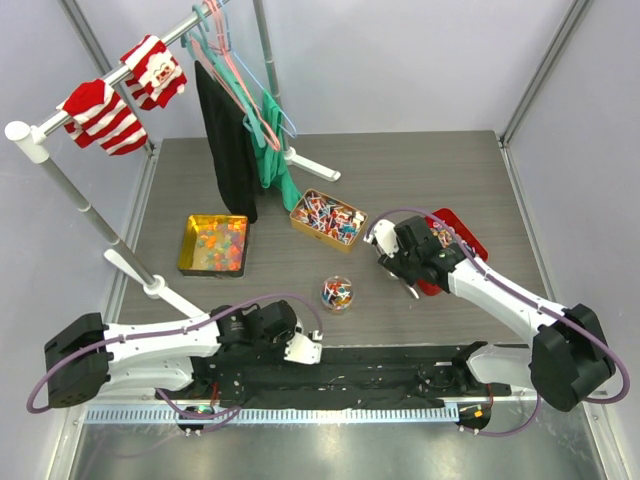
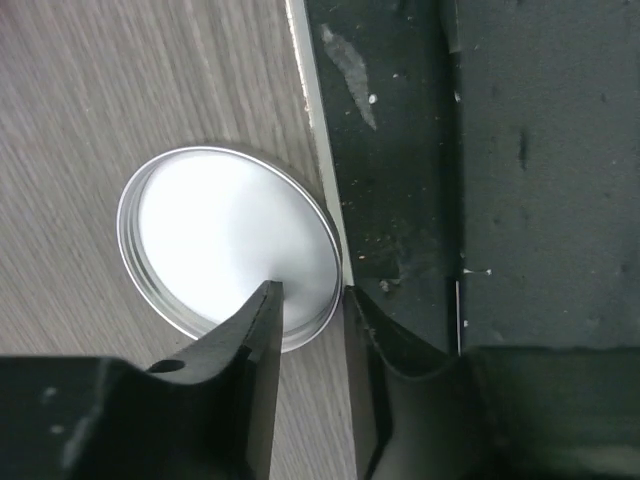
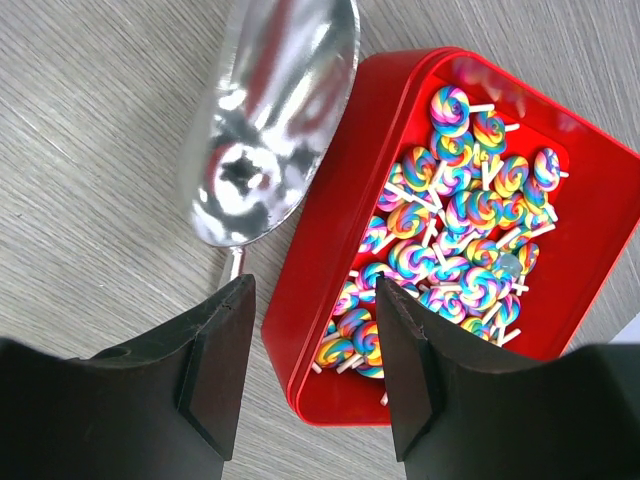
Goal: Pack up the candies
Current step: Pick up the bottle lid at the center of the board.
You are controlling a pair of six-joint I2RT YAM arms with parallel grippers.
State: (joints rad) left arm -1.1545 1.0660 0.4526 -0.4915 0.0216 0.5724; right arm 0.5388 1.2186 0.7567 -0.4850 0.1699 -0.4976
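Candies lie in three tins: gummies in a yellow tin (image 1: 212, 245), wrapped pieces in a gold tin (image 1: 328, 218), swirl lollipops (image 3: 460, 240) in a red tin (image 1: 462, 238). A small clear jar (image 1: 337, 293) holds some candies. My right gripper (image 1: 398, 268) is open; in the right wrist view it (image 3: 315, 290) straddles the red tin's (image 3: 330, 250) near wall, holding nothing. A silver scoop (image 3: 270, 120) lies beside that tin. My left gripper (image 2: 310, 295) is partly open, its fingertips on either side of the rim of a round silver lid (image 2: 225, 235) lying on the table.
A black mat (image 1: 340, 375) runs along the near edge, and the lid lies at its border. A clothes rack (image 1: 120, 75) with striped socks and hanging garments (image 1: 235, 140) stands at the back left, with a foot (image 1: 170, 292) reaching towards the left arm.
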